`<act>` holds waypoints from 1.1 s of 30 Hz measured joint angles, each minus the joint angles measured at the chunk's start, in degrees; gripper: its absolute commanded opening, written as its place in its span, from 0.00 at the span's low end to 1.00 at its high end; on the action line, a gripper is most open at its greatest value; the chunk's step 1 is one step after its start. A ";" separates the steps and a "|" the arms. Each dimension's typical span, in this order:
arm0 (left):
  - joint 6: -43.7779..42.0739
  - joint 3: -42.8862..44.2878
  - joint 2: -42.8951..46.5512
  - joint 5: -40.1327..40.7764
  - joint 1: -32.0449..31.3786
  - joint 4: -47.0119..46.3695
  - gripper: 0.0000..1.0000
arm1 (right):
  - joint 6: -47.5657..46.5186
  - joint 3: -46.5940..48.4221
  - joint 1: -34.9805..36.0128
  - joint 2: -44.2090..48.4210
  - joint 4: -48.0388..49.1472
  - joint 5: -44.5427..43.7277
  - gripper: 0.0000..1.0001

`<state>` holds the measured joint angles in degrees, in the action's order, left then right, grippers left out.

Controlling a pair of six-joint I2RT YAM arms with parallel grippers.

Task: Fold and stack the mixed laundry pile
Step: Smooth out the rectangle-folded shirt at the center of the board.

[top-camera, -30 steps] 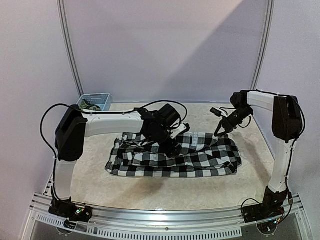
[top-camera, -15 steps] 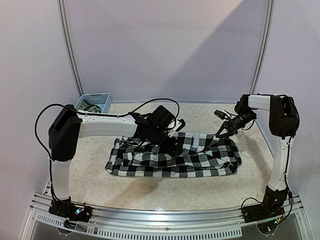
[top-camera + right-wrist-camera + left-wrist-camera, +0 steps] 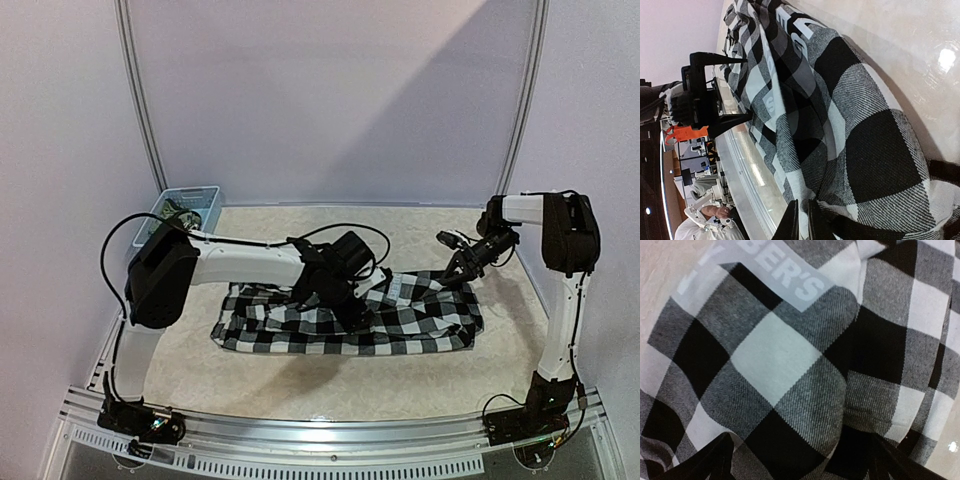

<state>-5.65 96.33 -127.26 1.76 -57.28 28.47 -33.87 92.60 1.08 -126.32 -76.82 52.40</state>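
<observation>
Here the checked shirt (image 3: 400,315) lies spread across the middle of the table (image 3: 300,385), black and white squares flattened into a wide band that runs left to right, with rumpled folds along its far edge. The left arm reaches in from the left, and the left gripper (image 3: 360,305) sits low over the middle of the shirt, pointing down at it. In the left wrist view its two fingertips (image 3: 715,460) stand wide apart at the bottom corners with nothing clamped between them. The fabric beneath fills the view, and a grey band with white lettering (image 3: 785,275) runs across the top. The right arm bends in from the right, bringing the right gripper (image 3: 462,264) to the shirt's far right corner, where the cloth rises a little towards it. In the right wrist view its fingers (image 3: 792,220) are almost together, with only a thin strip of the shirt's pale edge showing between them, so it appears to pinch that corner. A light blue lattice basket (image 3: 205,192) stands at the far left corner of the table, well apart from the shirt. Some olive-green cloth (image 3: 178,210) lies inside it, too small to make out further.
</observation>
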 measured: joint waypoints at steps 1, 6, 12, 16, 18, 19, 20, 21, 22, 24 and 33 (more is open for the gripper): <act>-0.48 0.09 -0.42 0.66 -0.31 0.24 0.92 | 0.13 0.00 -0.02 0.00 -0.04 -0.11 0.08; -2.99 2.12 -2.14 3.26 -0.87 1.22 0.82 | 0.48 -0.02 0.00 -0.02 -0.09 -0.42 0.09; -4.31 3.80 -2.54 4.81 -0.87 2.34 0.71 | 0.61 -0.39 0.02 -0.02 0.09 -1.75 0.03; -5.60 3.80 -2.49 5.97 -0.85 3.39 0.54 | 1.99 -1.46 0.00 -0.02 1.38 -4.28 0.01; -5.97 3.80 -2.40 6.43 -0.85 3.93 0.45 | 3.02 -1.84 0.02 0.04 2.45 -5.81 0.00; -6.54 3.80 -2.38 6.49 -0.85 4.26 0.42 | 3.54 -1.92 0.02 0.13 2.93 -6.62 0.00; -6.97 3.80 -2.29 6.40 -0.85 4.68 0.40 | 4.11 -1.95 0.02 0.26 3.41 -7.48 0.00; -7.06 3.80 -2.19 6.34 -0.85 5.14 0.39 | 4.39 -1.95 0.02 0.42 3.82 -8.11 0.00; -7.10 3.80 -2.10 6.21 -0.85 5.53 0.37 | 4.90 -1.95 0.02 0.74 4.28 -9.07 0.01; -7.13 3.80 -1.92 5.84 -0.85 5.97 0.40 | 5.42 -1.97 0.02 1.73 4.85 -10.36 0.03; -5.46 3.30 0.24 3.43 -0.83 6.91 0.77 | 6.54 -2.36 1.68 12.33 7.52 -12.98 0.15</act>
<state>-11.11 99.63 -127.02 5.19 -58.11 35.38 -27.33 90.24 2.76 -113.99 -69.30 39.42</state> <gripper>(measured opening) 0.695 0.142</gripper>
